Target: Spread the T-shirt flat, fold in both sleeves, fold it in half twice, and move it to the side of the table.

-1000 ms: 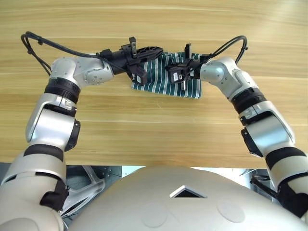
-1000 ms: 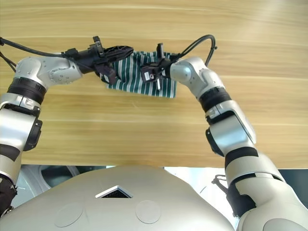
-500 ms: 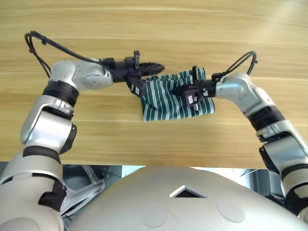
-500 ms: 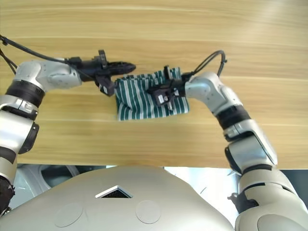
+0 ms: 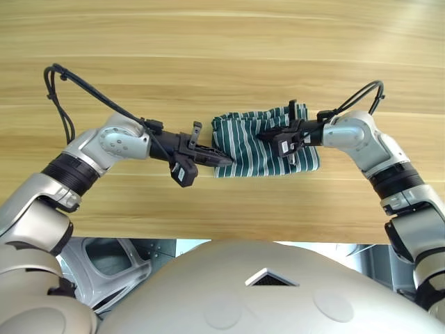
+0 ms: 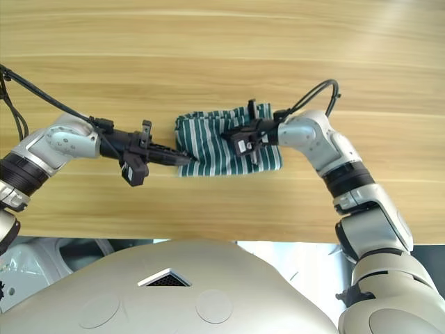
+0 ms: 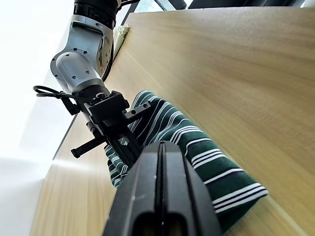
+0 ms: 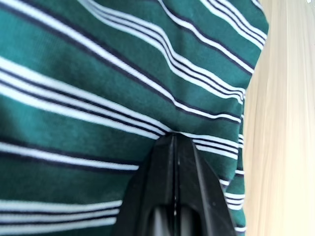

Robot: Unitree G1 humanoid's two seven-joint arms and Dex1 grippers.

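**Both my grippers at the folded T-shirt, fingers together**

My left arm reaches in low across the near part of the table, forearm almost level. My left gripper has its fingers pressed shut, with the tip at the near left corner of the T-shirt. The shirt lies folded into a striped green block right of the table's middle. My right arm bends in from the right, and my right gripper rests on top of the cloth, fingers together. I cannot tell if any fabric is pinched between them. Half a second ago my left gripper was at the shirt's far left corner. It has since dropped to the near one, while the shirt has slid a little to the right along with my right gripper.
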